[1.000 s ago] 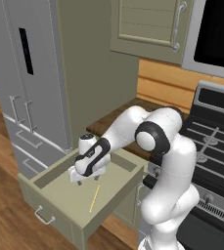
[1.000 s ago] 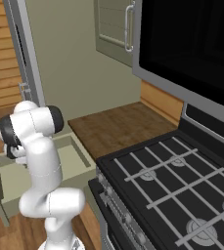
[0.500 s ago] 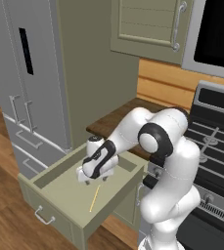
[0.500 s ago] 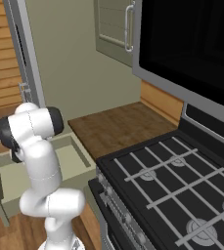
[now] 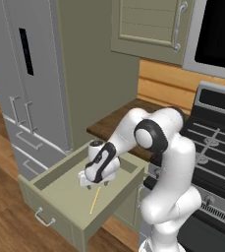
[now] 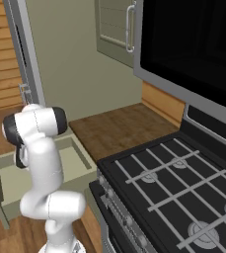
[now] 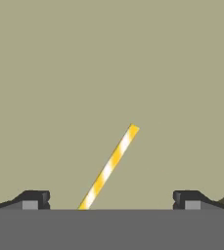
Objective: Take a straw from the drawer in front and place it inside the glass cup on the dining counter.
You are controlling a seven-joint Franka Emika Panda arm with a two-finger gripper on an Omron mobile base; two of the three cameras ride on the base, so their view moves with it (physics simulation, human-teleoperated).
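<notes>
Thin yellow-and-white striped straw [image 7: 109,167] flat on floor of open sage-green wooden drawer [image 5: 55,186], between spread, empty tips of dark two-finger gripper [image 7: 108,199] poised above; reach step, calling next for descent and closing.

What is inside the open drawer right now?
The drawer holds one yellow-and-white striped straw lying flat on its floor. The open gripper hangs directly above the straw's far end and hides the drawer floor beneath the hand. The visible floor holds nothing else.
</notes>
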